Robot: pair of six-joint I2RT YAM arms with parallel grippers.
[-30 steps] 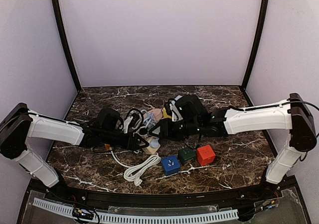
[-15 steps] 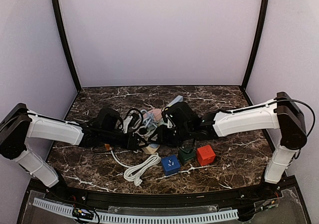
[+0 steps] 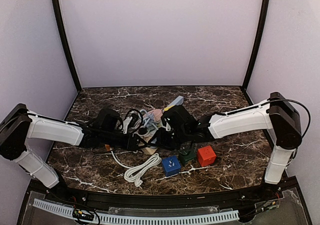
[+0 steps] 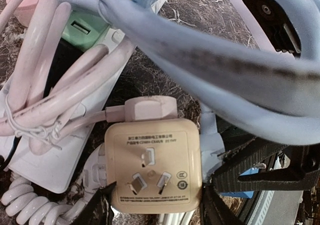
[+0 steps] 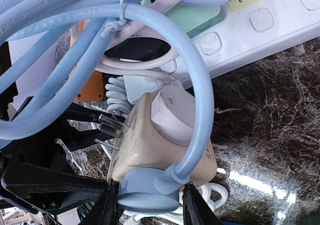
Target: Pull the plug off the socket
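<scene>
- nearest the arm bases, a coiled white cord point(image 3: 140, 169) lies on the dark marble table point(image 3: 235, 102)
- just right of it is a little row of blocks: blue cube point(image 3: 171, 165), green cube point(image 3: 187, 156) and red cube point(image 3: 206, 155), with the blue one nearest
- a bit further in, around mid-table, both arms meet at the beige socket point(image 4: 152, 167), a chunky cube-shaped thing
- the left gripper point(image 4: 152, 207) comes in from the left and is clamped on the beige socket, one finger pressed against each side
- the blue plug point(image 5: 147, 195) sits flush in one face of the socket, and its thick blue cable point(image 5: 200, 85) loops up and over the socket
- the right gripper point(image 5: 147, 207) reaches in from the right with a finger on either side of the blue plug, right up against it
- honestly can't tell if it's actually squeezing the plug or just touching it
- a pink plug point(image 4: 150, 107) is stuck in another face of the same socket
- just beyond all that, on the far side, there's a tangle of power strips point(image 3: 150, 116) and cords in white and pastel colours, all piled together
</scene>
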